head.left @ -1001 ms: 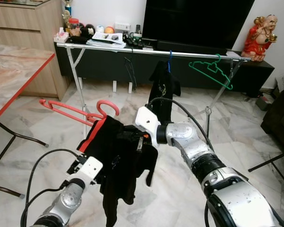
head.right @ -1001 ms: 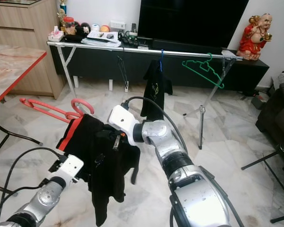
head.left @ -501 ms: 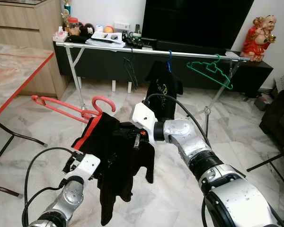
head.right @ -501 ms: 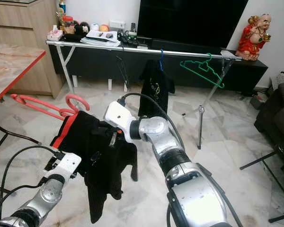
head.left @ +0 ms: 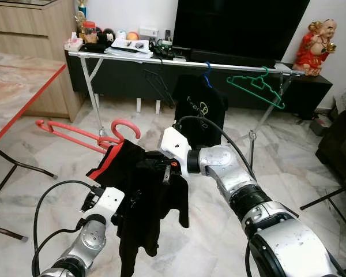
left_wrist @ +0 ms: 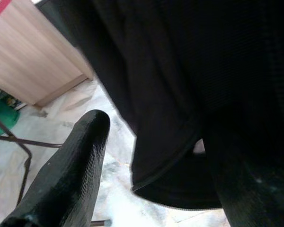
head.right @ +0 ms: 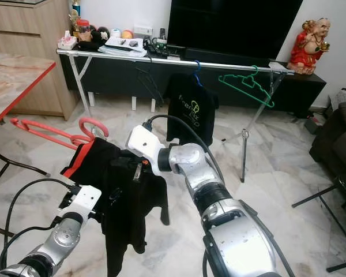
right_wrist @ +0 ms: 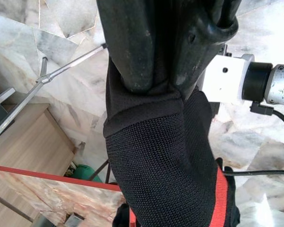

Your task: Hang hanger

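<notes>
A red hanger (head.left: 75, 131) carries a black garment (head.left: 141, 190) with a red trim, held up at mid height in front of me. My right gripper (head.left: 164, 170) is shut on the black garment near its top; the right wrist view shows both fingers (right_wrist: 132, 56) pinched on the fabric. My left gripper (left_wrist: 156, 142) sits under the garment's left side, fingers wide apart, with the cloth hanging against the right one only. The silver clothes rail (head.left: 190, 62) stands further ahead.
On the rail hang a black T-shirt on a blue hanger (head.left: 200, 107), a green hanger (head.left: 256, 86) and a black hanger (head.left: 158, 83). A red-edged marble table (head.left: 17, 92) is at the left, a TV cabinet (head.left: 311, 92) behind the rail, a dark sofa (head.left: 340, 138) at the right.
The hanger and garment have shifted slightly to the left with both arms. The black T-shirt on the rail has swung round to face me.
</notes>
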Controlling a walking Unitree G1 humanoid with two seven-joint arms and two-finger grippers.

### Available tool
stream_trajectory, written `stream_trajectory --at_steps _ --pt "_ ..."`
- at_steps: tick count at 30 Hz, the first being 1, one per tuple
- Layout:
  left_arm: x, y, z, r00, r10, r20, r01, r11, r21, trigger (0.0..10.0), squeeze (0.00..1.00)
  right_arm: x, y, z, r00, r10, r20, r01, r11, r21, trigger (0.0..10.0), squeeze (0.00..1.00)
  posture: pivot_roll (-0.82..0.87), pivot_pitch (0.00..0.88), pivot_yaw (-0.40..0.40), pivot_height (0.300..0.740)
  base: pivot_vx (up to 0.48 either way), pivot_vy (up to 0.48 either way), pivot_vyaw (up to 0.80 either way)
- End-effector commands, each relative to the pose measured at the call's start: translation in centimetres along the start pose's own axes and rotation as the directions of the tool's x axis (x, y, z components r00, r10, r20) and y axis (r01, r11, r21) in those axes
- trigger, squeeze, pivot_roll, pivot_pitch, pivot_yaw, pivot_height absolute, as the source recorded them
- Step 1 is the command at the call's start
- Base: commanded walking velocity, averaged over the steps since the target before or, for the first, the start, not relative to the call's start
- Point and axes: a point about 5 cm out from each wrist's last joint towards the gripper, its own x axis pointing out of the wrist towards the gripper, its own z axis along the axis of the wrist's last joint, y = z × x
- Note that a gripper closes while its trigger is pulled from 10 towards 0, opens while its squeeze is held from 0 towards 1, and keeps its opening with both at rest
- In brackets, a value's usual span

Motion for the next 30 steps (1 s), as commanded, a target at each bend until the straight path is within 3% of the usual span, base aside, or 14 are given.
stream_trajectory --at_steps 1,30 --pt "0.04 -0.4 0.37 1.0 -0.016 0.016 0.016 1.0 -0.022 0.0 0.0 -0.28 -0.66 1.29 0.998 -0.026 0.059 0.027 0.999 -0.026 0.0 0.0 0.04 0.0 -0.138 0.74 0.0 0.0 0.0" --pt "0.09 0.27 0.0 0.999 0.033 -0.017 -0.035 0.996 -0.082 0.0 0.0 -0.39 -0.64 1.14 0.997 -0.031 0.065 0.032 0.999 -0.016 0.0 0.0 0.04 0.0 -0.133 0.74 0.0 0.0 0.0"
